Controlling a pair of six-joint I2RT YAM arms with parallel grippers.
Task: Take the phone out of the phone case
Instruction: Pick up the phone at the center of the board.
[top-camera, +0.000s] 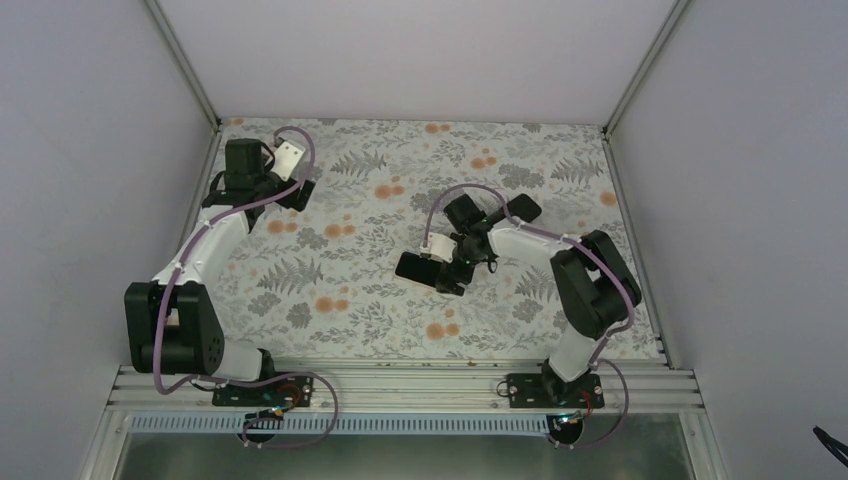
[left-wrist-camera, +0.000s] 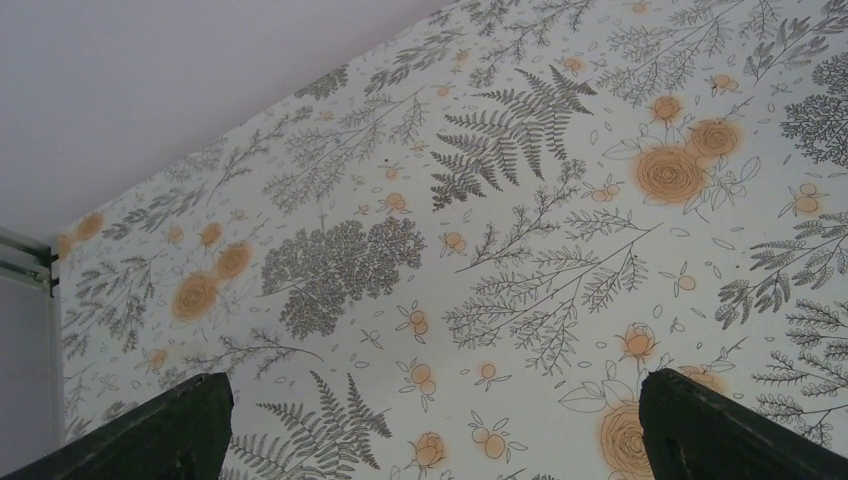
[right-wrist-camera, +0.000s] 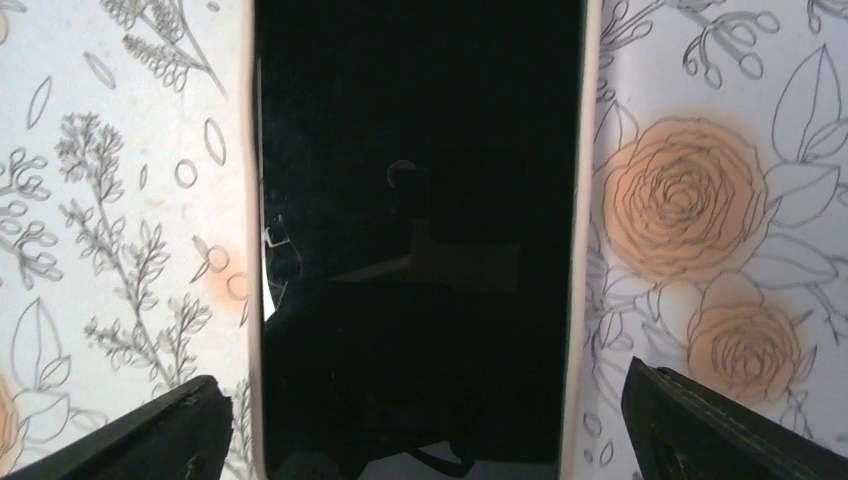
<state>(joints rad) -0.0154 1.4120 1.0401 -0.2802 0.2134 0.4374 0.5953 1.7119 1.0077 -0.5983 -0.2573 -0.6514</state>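
My right claw (right-wrist-camera: 422, 380) released, fingers spread either side of phone (right-wrist-camera: 420, 180), not touching. Phone directly under claw, flat on counter (right-wrist-camera: 120, 250), pale case (right-wrist-camera: 589, 150) rimming it. Left claw (left-wrist-camera: 435, 385) released, well apart, over counter.

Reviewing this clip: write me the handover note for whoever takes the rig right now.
Left gripper: open, empty, above the floral table at its far left corner.
Right gripper: open, fingers either side of the phone, not gripping it.
The phone lies flat mid-table, dark face up. The pale case rim shows along both long sides, so it looks to be in the case.
Done: right arm lined up over the phone.
Left: hold the case, free the phone, lift it out.
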